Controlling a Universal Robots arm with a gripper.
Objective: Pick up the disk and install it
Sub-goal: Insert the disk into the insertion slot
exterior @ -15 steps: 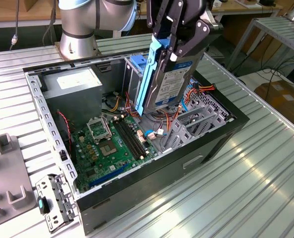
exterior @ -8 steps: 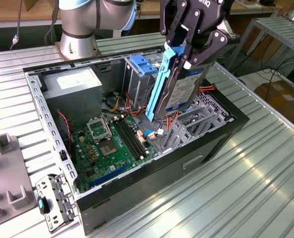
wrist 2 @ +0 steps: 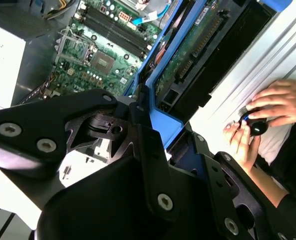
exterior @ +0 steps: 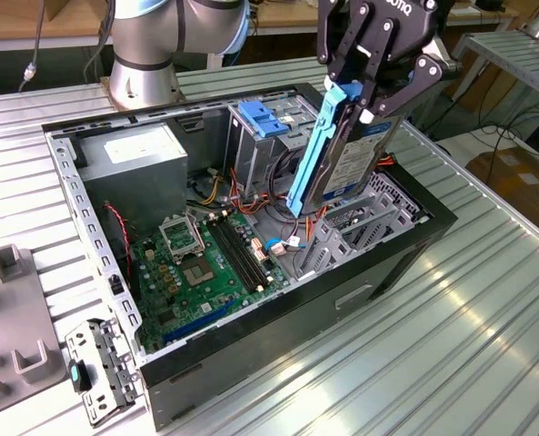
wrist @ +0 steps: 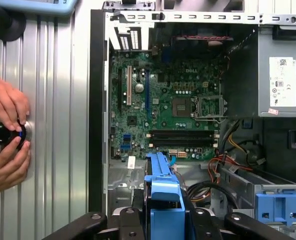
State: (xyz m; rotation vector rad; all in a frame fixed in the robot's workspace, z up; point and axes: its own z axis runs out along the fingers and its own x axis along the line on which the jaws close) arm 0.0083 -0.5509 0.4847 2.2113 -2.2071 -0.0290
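Tool (exterior: 369, 98) clamped on the disk (exterior: 351, 159), holding it edge-up, tilted, over the drive cage (exterior: 342, 232) of the open PC case (exterior: 278, 327) on the bench (exterior: 433, 363). Pickup done; disk not yet seated.

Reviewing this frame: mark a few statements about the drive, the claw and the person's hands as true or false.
1. The claw is shut on the silver-metal hard drive with blue plastic side rails. True.
2. The drive lies flat on the motherboard. False: it is held on edge, steeply tilted, over the open black computer case.
3. The grey metal power-supply box sits inside the case. True.
4. A person's hands reach into the case. False: the hands are on a round black knob on the ribbed metal table beside the case.
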